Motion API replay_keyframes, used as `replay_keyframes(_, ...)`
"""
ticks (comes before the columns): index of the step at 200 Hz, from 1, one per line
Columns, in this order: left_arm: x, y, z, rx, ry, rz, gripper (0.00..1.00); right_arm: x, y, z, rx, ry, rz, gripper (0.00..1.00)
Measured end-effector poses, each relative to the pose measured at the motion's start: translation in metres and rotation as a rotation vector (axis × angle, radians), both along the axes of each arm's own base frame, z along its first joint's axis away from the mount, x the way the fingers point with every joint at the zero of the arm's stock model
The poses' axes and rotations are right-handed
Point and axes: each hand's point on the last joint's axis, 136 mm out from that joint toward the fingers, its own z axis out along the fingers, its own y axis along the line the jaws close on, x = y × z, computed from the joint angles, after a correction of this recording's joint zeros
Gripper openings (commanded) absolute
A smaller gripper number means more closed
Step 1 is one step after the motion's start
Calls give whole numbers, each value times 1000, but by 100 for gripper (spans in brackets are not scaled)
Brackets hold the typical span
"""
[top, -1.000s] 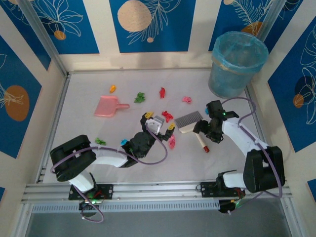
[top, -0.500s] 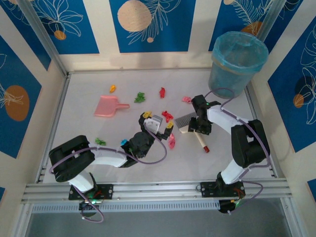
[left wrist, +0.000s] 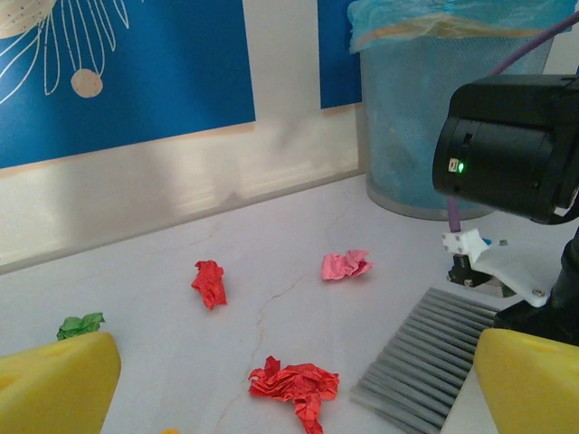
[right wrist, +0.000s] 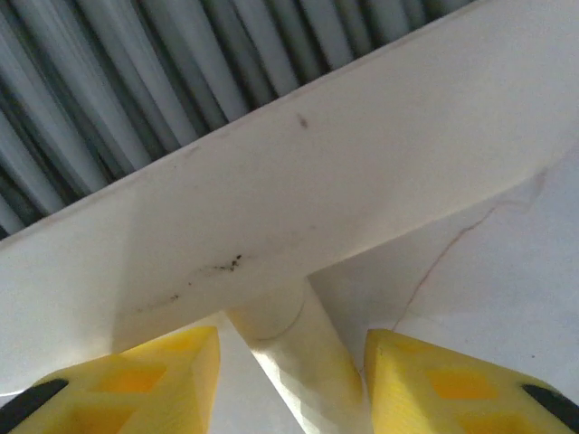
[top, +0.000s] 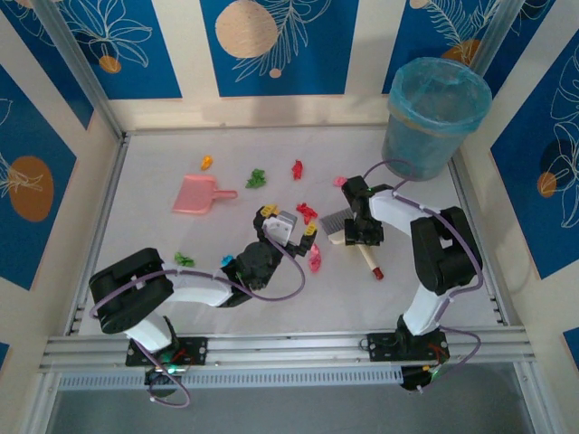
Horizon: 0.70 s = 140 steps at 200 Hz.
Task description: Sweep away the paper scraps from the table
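Straddling the handle (right wrist: 298, 362) of the brush (top: 338, 221) just behind its head, the right claw (top: 364, 237) is seen narrowed, with one yellow finger (right wrist: 163, 375) on each side. A sliver of table (top: 154, 226) is left showing between one finger and the handle, so no clamped grip is made out. The brush is laid flat right of the table's middle, with its grey bristles toward the far edge and its red-tipped handle toward the near edge.

The left claw (top: 289, 222) is held wide and empty above the middle of the table, just left of the brush. Between the two claws a red scrap (top: 307, 212) is found. A pink scrap (top: 341, 182) lies just beyond the bristles. The other scraps (top: 257, 178) are scattered: three in a loose row nearer the far edge, one on the near side of the left claw, and a green and a cyan one beside the left arm.

A pink dustpan (top: 194, 194) is laid flat left of the middle. A blue bin (top: 434, 117) is stood at the far right corner.
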Motion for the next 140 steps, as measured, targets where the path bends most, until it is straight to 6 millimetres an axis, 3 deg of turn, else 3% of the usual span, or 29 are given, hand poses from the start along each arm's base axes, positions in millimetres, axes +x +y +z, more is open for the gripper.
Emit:
replay_keyframes(104, 0, 0, 0, -2, 2, 0, 100, 4, 6, -6, -49, 6, 85, 35)
replay_keyframes(140, -1, 1, -3, 2, 4, 0, 100, 6, 8, -5, -54, -5, 102, 11)
